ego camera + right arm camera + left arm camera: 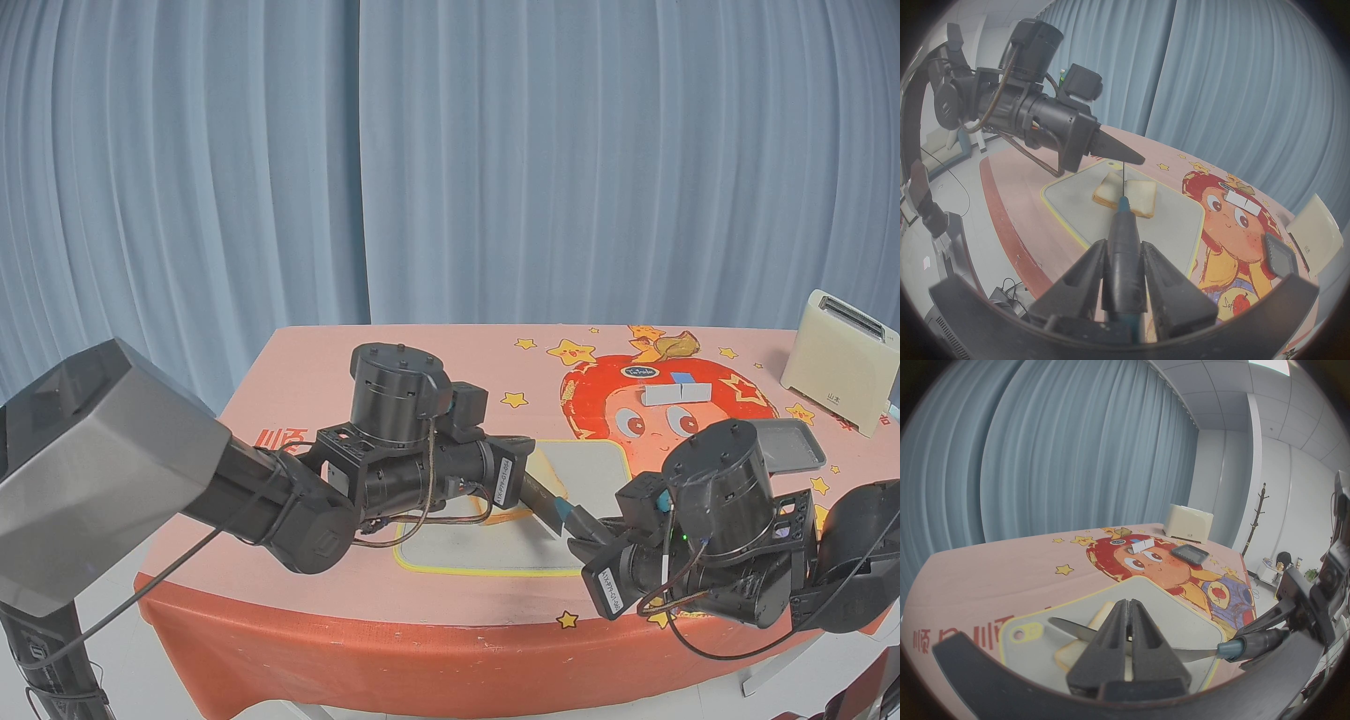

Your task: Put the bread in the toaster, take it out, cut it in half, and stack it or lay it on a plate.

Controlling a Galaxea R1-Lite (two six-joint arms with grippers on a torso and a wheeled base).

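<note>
A slice of bread (1141, 197) lies flat on the pale cutting board (1176, 225). My right gripper (1124, 246) is shut on the dark handle of a knife (1124, 220). The thin blade stands on edge across the slice. In the left wrist view the blade (1190, 654) runs across the bread (1071, 653) under my left gripper (1129, 606). That gripper is shut with nothing in it, its tip just over the slice. In the head view the left gripper (544, 495) meets the knife (566, 512) over the board (581, 469), and the left arm hides most of the bread.
A cream toaster (844, 361) stands at the table's far right corner. A dark tray (792, 445) lies between it and the board. A small white and blue block (675, 389) rests on the cartoon print behind the board. The table's front edge is close under both arms.
</note>
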